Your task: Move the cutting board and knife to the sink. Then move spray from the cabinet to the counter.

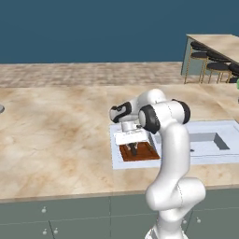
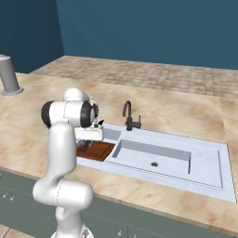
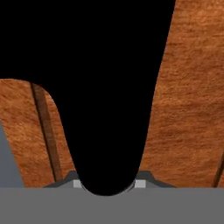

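**Knife over the board at the sink**

The black knife handle [image 3: 109, 100] fills the hand view, pinched in the partly closed gripper [image 1: 134, 150] above the reddish-brown grooved wooden cutting board [image 1: 144, 153], already on the pale white sink [image 2: 204, 162] drainboard. Spray fetching remains.

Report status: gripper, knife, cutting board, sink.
Gripper low over cutting board, shut on knife handle. Board lies on the sink drainboard, left of the basin. Faucet stands behind, clear of the hand.
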